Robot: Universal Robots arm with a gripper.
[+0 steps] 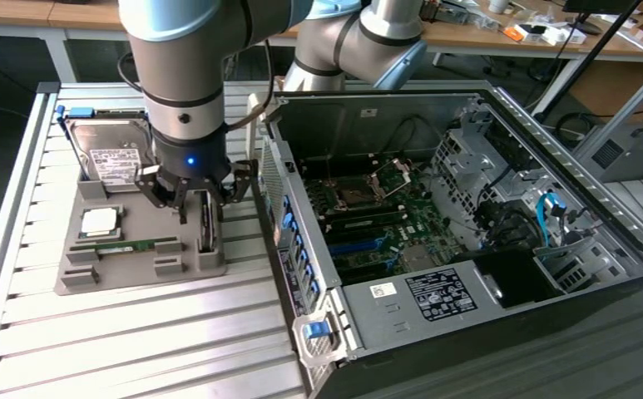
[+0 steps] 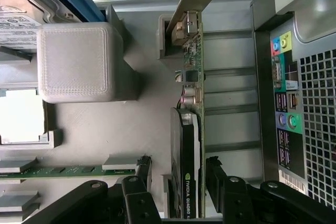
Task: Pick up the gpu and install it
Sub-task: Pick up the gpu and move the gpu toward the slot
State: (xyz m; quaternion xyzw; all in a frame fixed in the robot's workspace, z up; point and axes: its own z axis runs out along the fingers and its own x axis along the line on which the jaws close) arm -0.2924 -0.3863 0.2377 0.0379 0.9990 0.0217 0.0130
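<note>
The gpu (image 1: 207, 226) is a thin dark card with a silver bracket, standing on edge in a slot of the grey holder tray (image 1: 132, 278). In the wrist view the gpu (image 2: 190, 129) shows a black cooler with a green logo and a bare board edge. My gripper (image 1: 204, 202) hangs right over it, open. Its black fingers (image 2: 144, 171) straddle the card near one end, one on each side. There is a clear gap on the cooler side, and the other finger stands close to the board. The gripper (image 2: 178, 174) is not closed on the card.
The tray also holds a hard drive (image 1: 111, 154), a processor (image 1: 101, 220) and a green memory stick (image 1: 127, 247). An open computer case (image 1: 543, 191) with its motherboard (image 1: 377, 216) lies at the exterior view's right, its rear port panel (image 2: 286, 103) close beside the card.
</note>
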